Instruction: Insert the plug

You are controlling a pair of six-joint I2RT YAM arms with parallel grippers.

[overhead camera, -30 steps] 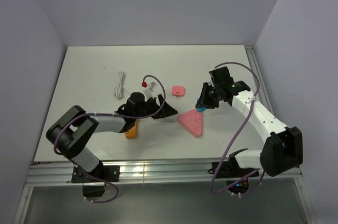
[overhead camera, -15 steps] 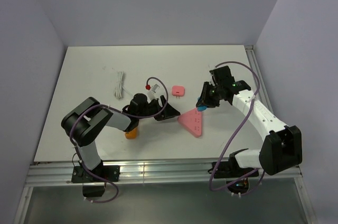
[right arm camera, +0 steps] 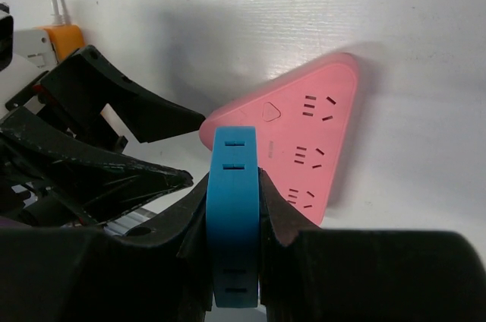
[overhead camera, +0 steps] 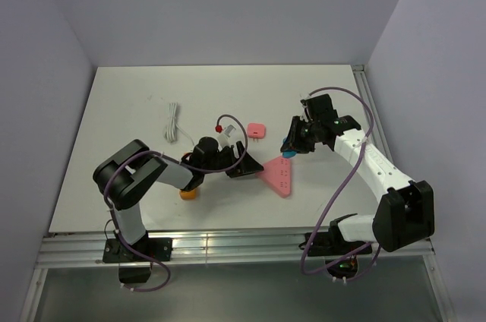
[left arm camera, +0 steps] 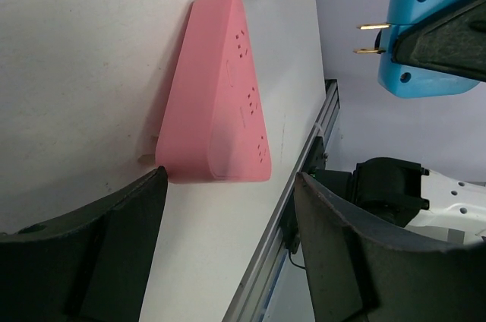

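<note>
The pink triangular socket block (overhead camera: 277, 175) lies flat on the white table, sockets up; it also shows in the left wrist view (left arm camera: 220, 102) and the right wrist view (right arm camera: 304, 140). My right gripper (overhead camera: 292, 146) is shut on the blue plug (overhead camera: 288, 153), holding it in the air just above and behind the block's far corner. The plug (right arm camera: 235, 216) sits edge-on between my right fingers. In the left wrist view the plug (left arm camera: 425, 33) shows two metal prongs pointing at the block. My left gripper (overhead camera: 247, 168) is open and low over the table, its fingertips at the block's left edge (left arm camera: 230, 189).
A pink square plug (overhead camera: 256, 131) lies behind the block. A white cable (overhead camera: 172, 122) lies at the far left. An orange object (overhead camera: 187, 191) sits under my left arm. A metal rail (overhead camera: 363, 94) runs along the table's right edge.
My left gripper has come down and moved right to the pink block's left edge. My right gripper with the blue plug has barely moved.
</note>
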